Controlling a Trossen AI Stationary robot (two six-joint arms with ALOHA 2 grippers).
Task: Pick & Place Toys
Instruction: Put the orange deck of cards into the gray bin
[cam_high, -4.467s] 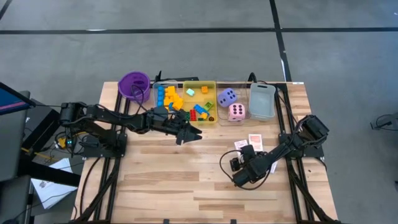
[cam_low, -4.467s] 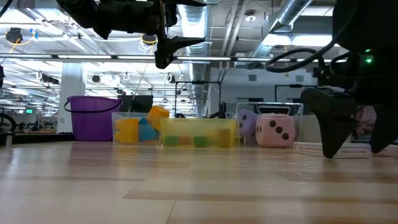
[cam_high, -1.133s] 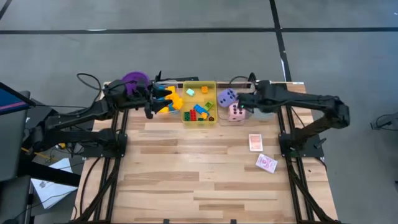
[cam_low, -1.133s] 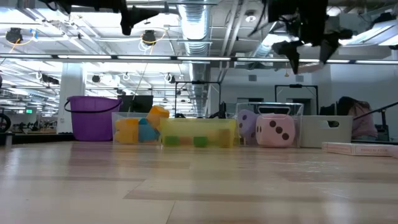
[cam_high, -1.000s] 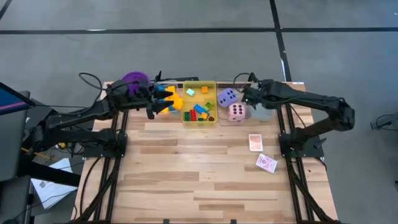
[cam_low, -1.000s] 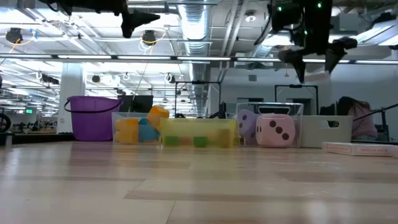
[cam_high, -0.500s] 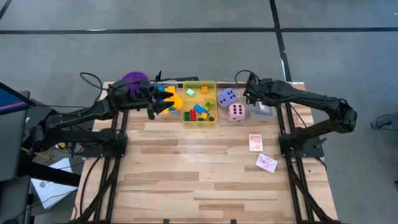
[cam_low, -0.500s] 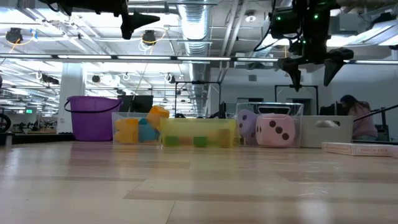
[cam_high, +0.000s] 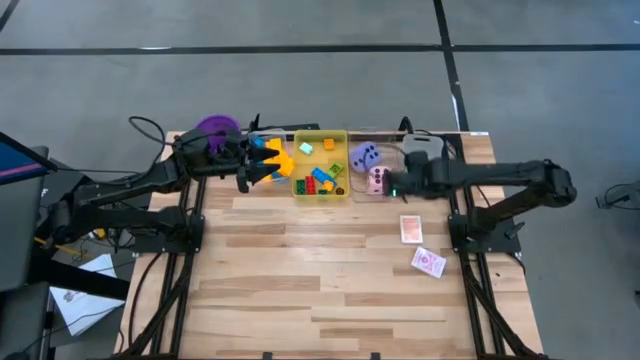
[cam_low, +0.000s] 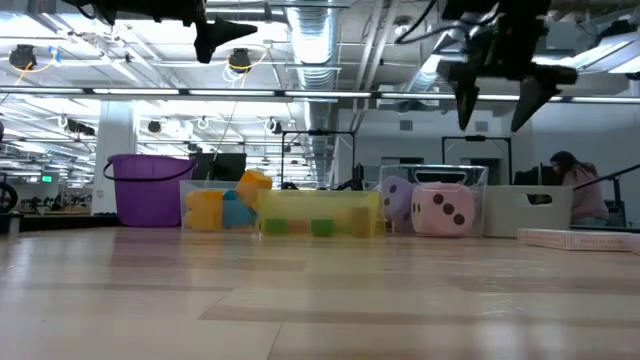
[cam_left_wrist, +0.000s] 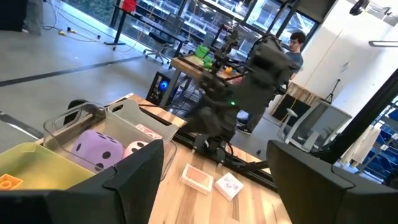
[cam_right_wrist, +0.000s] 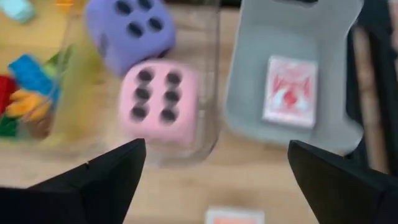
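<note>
The pink die (cam_right_wrist: 160, 99) and the purple die (cam_right_wrist: 127, 28) sit in a clear tray (cam_high: 362, 190). A red-patterned card (cam_right_wrist: 288, 90) lies flat in the grey tray (cam_right_wrist: 292, 37). Two more cards (cam_high: 411, 229) (cam_high: 428, 263) lie on the table. Small blocks fill the yellow tray (cam_high: 320, 165) and a clear tray (cam_high: 268, 160). My right gripper (cam_high: 383, 186) is open and empty, high above the near edge of the dice tray; it also shows in the low view (cam_low: 495, 95). My left gripper (cam_high: 243, 172) is open and empty, high beside the block tray.
A round purple cup (cam_high: 215, 132) stands at the far left of the tray row. The trays line the table's far edge. Bare wood lies in the middle and near part of the table. A person (cam_left_wrist: 292, 46) sits in the room beyond.
My right gripper has carried a card from beside the other cards toward the far edge, over the grey tray. The card has left the gripper and now lies in that tray. The gripper has then drawn back toward the near edge, over the dice tray's front.
</note>
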